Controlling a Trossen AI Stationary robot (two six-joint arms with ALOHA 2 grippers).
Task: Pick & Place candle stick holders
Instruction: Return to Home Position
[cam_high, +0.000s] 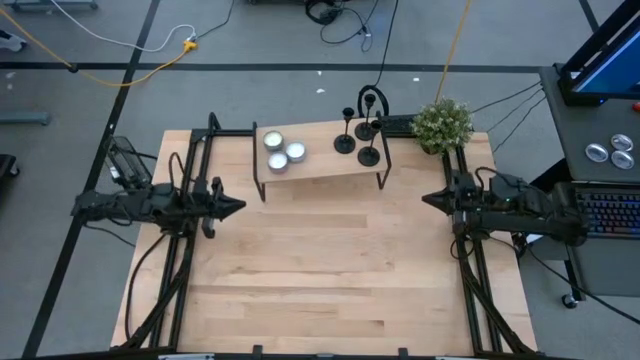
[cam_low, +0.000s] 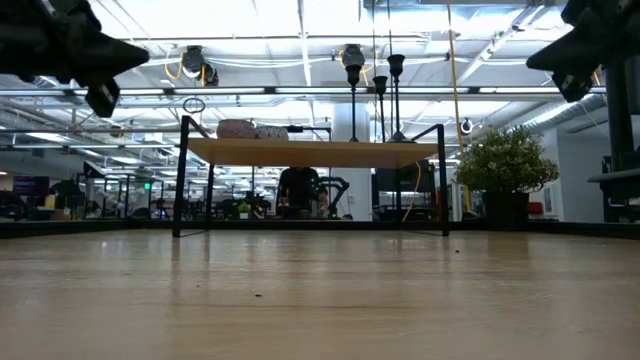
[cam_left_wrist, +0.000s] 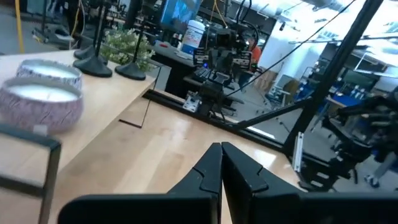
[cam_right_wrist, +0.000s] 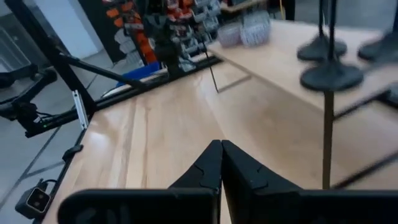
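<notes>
Three matte-black, disc-based, thin-stemmed candle stick holders (cam_high: 346, 145) stand at the right end of the pale wooden shelf (cam_high: 320, 168), at the far side of the light wooden worktop (cam_high: 320, 280). They look light, rigid and easy to tip, so a pinch low on the stem seems best. The left gripper (cam_high: 240, 207) and right gripper (cam_high: 426, 199) wait at either side, jaws clenched on nothing.

Matte black throughout: left gripper (cam_high: 241, 207) and right gripper (cam_high: 425, 199) taper to angular wedges; black cables (cam_high: 126, 160) loop behind them.
</notes>
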